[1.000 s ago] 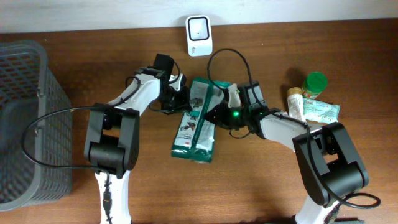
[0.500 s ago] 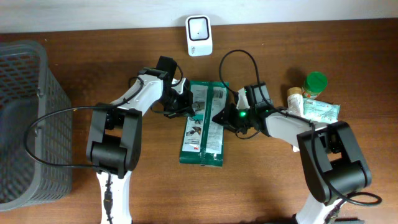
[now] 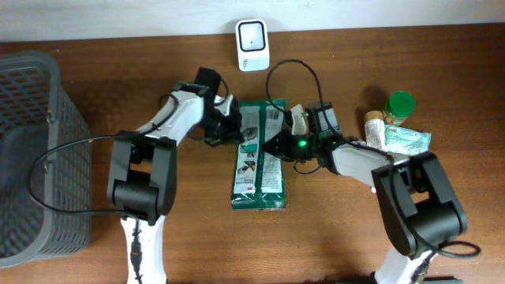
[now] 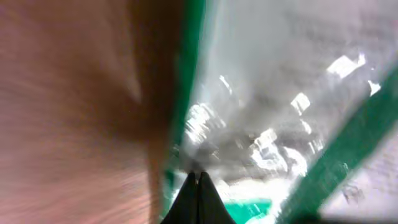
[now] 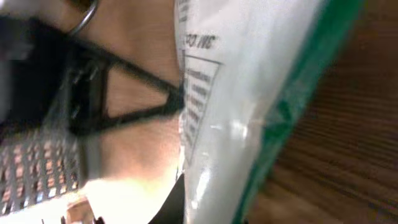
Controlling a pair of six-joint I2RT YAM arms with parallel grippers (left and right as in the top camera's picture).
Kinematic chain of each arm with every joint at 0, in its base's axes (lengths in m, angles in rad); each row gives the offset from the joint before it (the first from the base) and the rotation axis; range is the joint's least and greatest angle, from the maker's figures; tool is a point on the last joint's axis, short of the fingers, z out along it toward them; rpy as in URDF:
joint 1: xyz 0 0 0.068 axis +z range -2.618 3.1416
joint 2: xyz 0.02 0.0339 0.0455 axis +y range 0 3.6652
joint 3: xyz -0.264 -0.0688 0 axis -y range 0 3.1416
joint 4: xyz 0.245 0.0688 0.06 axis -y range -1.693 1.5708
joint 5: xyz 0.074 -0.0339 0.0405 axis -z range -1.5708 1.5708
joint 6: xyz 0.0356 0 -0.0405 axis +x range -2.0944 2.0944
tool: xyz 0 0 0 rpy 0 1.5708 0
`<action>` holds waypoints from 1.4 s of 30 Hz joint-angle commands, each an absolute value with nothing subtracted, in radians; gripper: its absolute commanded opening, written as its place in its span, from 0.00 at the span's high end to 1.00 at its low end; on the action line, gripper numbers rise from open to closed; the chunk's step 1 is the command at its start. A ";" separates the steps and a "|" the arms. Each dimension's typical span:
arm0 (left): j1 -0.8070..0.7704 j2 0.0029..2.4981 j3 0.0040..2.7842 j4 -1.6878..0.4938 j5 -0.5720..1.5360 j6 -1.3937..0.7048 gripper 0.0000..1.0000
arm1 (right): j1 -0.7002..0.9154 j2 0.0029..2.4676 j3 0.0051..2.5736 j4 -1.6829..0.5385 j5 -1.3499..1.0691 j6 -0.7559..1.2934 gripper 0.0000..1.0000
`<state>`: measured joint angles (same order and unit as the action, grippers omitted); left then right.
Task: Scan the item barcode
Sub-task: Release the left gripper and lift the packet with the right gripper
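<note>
Evidently pinching bag [image 3: 257, 170] by its edges in left claw [image 3: 234, 131] and right claw [image 3: 276, 145], near scanner [image 3: 252, 35]; scan yet to do.

A dark brown wooden table [image 3: 316, 244] fills the view. A pale wall [image 3: 118, 16] runs along its far edge.

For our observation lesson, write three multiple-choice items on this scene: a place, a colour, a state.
1. Relative to the green packet, the white scanner lies: A beyond it, at the table's far edge; B on it; C nearer the arms' bases.
2. The bottle has a cap coloured: A red; B green; C blue.
3. The packet is: A untouched; B pinched by one gripper; C pinched by the left gripper and right gripper.
Answers: A, it sits by the far edge; B, plainly green; C, both close on its upper edges.
</note>
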<state>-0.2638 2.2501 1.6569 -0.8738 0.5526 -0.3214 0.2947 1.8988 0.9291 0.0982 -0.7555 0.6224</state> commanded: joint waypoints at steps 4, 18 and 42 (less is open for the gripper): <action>-0.071 2.193 1.731 -0.911 0.414 -0.283 1.00 | 0.269 1.698 0.957 -0.010 -1.001 0.401 0.96; -0.005 2.193 1.731 -0.949 0.200 -0.102 0.66 | 0.268 1.648 1.477 -0.921 -0.900 -0.151 0.96; -0.005 2.193 1.731 -0.929 0.141 -0.103 0.01 | 0.438 1.807 1.857 -0.778 0.402 -0.125 0.96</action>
<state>-0.0078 2.2292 1.7142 -0.9295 0.1474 -0.1116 0.3927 1.7210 1.8118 -0.8410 -0.0044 -0.0292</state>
